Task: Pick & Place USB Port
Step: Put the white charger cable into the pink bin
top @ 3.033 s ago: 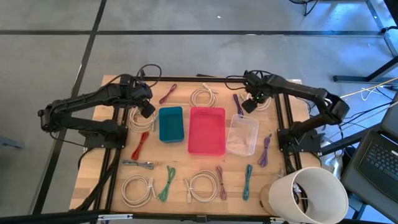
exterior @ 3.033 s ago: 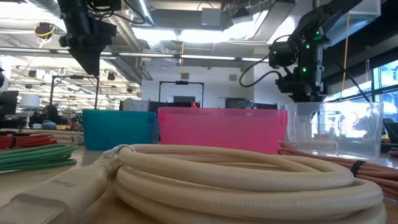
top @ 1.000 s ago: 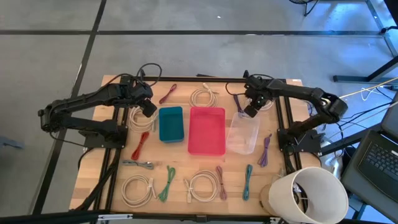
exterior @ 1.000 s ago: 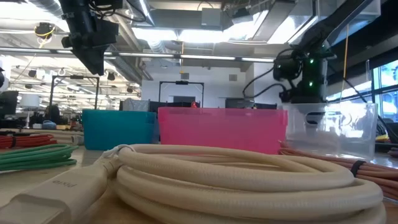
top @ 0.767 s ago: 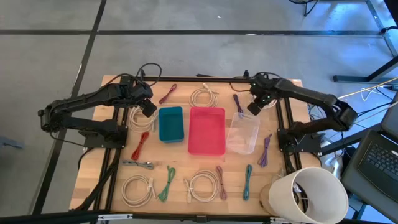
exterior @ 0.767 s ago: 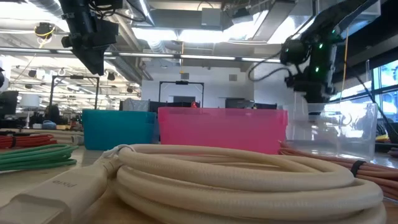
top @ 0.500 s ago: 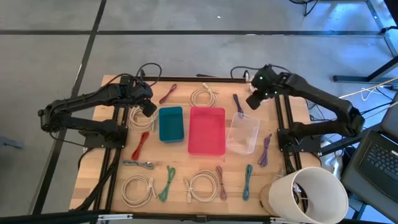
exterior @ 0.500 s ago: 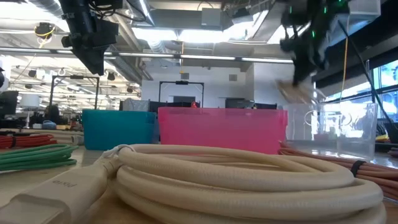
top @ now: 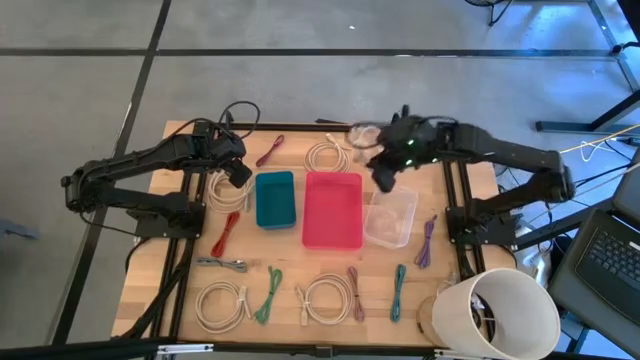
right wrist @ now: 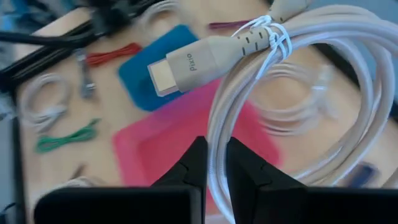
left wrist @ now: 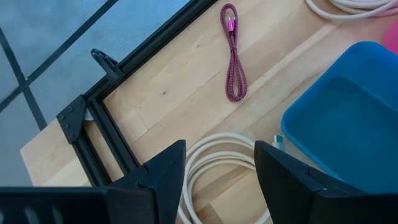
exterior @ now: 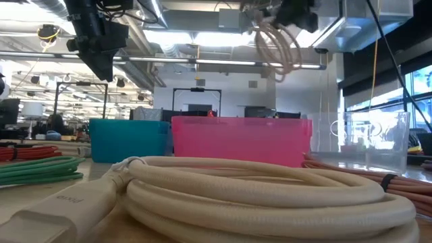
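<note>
Currently the wooden table (top: 150, 290) fills the middle of the high view and carries three bins in a row at its centre: a pink bin (top: 332, 210), a blue bin (top: 275, 199) to its left and a clear bin (top: 390, 218) to its right, with coiled and bundled cables around them. The right arm has swung from over the clear bin toward the frame's upper centre, and the right gripper (top: 384, 176) now hangs over the upper right corner of the pink bin. Its fingers (right wrist: 198, 163) are clamped on a white coiled cable (right wrist: 298, 93), which is lifted clear of the table; in the low view the coil dangles at the upper centre, above the pink bin's rim. The cable's plug (right wrist: 193, 62) juts out of the coil, which is tied with a thin white wrap. This shift indicates that the pick is complete and the carry is under way; a release into the pink bin appears to be the likely next step, though the target bin cannot be confirmed. The left gripper (left wrist: 217, 163) waits at the upper left of the blue bin, fingers apart and empty, above another white coil (left wrist: 214, 155).
</note>
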Controlling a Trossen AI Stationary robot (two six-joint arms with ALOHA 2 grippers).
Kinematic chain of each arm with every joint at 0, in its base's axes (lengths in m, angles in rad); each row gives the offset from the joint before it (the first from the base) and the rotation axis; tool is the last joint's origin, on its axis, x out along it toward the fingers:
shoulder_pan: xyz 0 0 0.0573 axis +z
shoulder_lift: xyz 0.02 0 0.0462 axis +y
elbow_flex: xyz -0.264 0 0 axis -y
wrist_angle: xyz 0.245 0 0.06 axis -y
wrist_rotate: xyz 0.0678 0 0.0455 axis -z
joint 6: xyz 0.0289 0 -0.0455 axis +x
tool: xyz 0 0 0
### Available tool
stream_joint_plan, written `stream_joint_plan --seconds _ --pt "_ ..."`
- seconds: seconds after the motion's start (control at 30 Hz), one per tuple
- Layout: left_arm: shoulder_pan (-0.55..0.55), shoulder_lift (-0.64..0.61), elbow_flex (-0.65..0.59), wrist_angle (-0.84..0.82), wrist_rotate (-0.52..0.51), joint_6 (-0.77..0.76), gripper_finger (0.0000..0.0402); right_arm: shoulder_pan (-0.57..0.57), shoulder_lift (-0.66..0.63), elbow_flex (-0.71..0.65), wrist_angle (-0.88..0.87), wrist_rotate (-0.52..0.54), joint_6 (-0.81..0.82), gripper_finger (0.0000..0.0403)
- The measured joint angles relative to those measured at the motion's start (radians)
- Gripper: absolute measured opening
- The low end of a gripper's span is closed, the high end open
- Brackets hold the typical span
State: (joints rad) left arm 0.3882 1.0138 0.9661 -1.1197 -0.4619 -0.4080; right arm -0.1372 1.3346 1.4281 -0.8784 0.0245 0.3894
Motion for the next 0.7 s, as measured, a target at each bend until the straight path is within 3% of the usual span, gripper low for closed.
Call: stream_joint_plan --seconds 0.27,0.47,0.7 --pt "0.000 0.000 0.000 0.001 0.000 0.001 0.0184 0.140 0.242 0.116 0.013 -0.030 -0.027 0.0036" --pt "0.000 0.000 0.000 0.002 0.012 0.002 0.0184 0.149 0.411 0.197 -0.046 -0.152 -0.031 0.0036" --pt "0.000 0.000 0.000 0.002 0.013 0.002 0.0184 0.148 0.548 0.284 -0.136 -0.156 -0.097 0.0036"
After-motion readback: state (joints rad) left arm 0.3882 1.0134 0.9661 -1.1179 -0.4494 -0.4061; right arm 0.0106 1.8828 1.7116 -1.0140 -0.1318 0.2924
